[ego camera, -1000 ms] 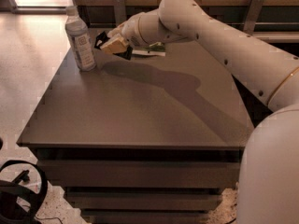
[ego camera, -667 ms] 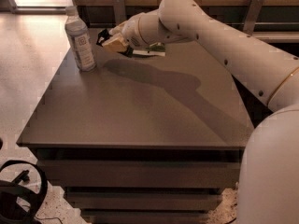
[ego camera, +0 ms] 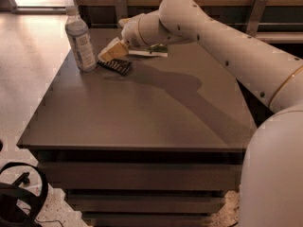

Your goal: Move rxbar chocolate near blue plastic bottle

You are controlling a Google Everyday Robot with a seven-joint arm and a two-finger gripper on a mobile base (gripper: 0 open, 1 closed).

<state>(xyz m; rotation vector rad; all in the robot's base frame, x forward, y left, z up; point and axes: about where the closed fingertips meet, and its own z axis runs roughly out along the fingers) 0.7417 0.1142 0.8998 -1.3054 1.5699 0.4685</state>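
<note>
The rxbar chocolate (ego camera: pixel 115 66), a flat black wrapper with white print, lies on the grey table (ego camera: pixel 142 112) just right of the blue plastic bottle (ego camera: pixel 79 38). The bottle stands upright near the table's far left corner, with a white cap and a white-and-grey label. My gripper (ego camera: pixel 111 51) hovers directly above the bar, its tan fingers pointing down and left toward the bottle. It is open and holds nothing. The bar rests flat on the table, almost touching the bottle's base.
A green snack bag (ego camera: pixel 155 48) lies on the table behind my wrist, partly hidden by the arm. The arm (ego camera: pixel 227 46) stretches in from the right across the table's far side. A wooden wall runs behind the table. A black cable (ego camera: pixel 19 193) lies on the floor at lower left.
The gripper has opened beside the bottle. The rxbar, held at the gripper before, now lies on the table beneath it.
</note>
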